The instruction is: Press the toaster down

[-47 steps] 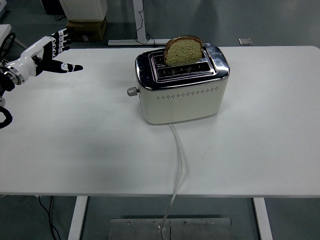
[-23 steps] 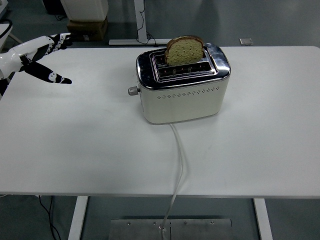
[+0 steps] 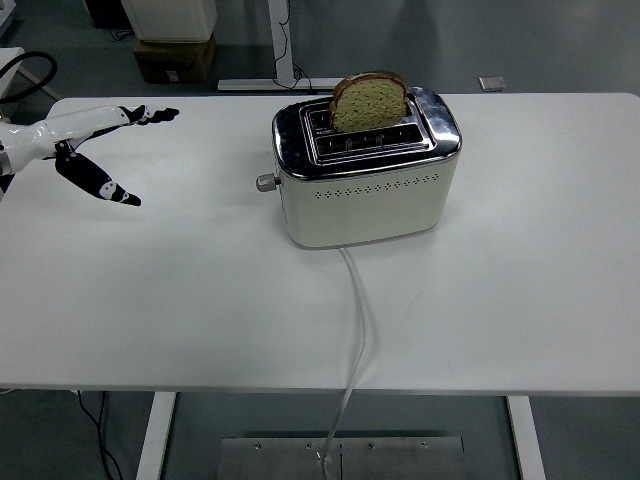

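The toaster (image 3: 366, 175) sits mid-counter, a bit far of centre, w/ a bread slice (image 3: 369, 101) standing high out of the far slot and the lever knob (image 3: 264, 182) on its left end looking up, so the press isn't done yet. The left hand (image 3: 100, 150) hovers at the counter's (image 3: 180, 290) far-left, fingers spread apart, holding nothing, well apart from the toaster; approx. everything is left: reach over to the knob and push it down.
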Controlling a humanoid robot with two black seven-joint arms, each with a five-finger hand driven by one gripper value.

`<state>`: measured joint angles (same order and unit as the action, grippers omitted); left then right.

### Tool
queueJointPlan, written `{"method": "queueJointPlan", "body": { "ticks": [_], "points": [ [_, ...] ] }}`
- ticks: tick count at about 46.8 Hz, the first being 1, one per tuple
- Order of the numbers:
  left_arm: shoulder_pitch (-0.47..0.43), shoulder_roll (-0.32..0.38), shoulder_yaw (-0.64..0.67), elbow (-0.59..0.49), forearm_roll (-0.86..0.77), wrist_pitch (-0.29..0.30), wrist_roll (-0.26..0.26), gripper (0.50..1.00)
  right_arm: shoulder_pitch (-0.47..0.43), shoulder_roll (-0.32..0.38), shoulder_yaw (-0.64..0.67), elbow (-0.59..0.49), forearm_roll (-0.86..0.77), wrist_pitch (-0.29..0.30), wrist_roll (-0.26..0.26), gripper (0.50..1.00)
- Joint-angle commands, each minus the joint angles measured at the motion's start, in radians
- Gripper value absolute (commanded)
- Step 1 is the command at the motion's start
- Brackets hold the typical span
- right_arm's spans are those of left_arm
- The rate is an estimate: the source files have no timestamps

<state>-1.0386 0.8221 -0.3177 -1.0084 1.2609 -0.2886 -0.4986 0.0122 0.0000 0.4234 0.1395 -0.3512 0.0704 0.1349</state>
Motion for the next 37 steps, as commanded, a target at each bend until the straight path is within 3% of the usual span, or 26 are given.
{"method": "queueJointPlan", "body": {
  "ticks": [1,37],
  "points": [
    [0.0,-0.003,0.006,-0.013,0.095,0.003,0.0,1.0,0.0,0.0,0.0,0.0,0.0,0.0,0.0,1.0],
    [0.035,-0.152,0.006,-0.016,0.11,0.022,0.0,1.0,0.0,0.0,0.0,0.0,0.0,0.0,0.0,1.0]
  ]
}}
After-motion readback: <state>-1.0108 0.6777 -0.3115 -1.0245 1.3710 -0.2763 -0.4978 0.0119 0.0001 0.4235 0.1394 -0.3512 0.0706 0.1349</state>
